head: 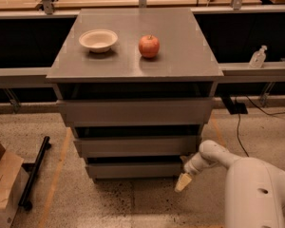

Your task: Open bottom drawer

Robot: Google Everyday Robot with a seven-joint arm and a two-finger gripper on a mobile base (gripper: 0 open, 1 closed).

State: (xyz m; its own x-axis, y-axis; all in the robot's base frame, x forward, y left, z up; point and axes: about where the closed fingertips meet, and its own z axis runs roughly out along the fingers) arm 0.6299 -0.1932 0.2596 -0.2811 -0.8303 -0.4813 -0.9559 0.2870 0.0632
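The bottom drawer is the lowest, narrowest grey flat front of the three-tier grey cabinet, just above the floor. It looks pushed in, with a dark gap above it. My gripper hangs at the end of my white arm, right at the drawer's lower right corner, tip pointing down at the floor. It is beside the drawer front, and I cannot tell if it touches it.
A white bowl and a red apple sit on the cabinet top. A cardboard box and a black bar lie on the floor at the left. A bottle stands on the ledge at the right; cables run behind.
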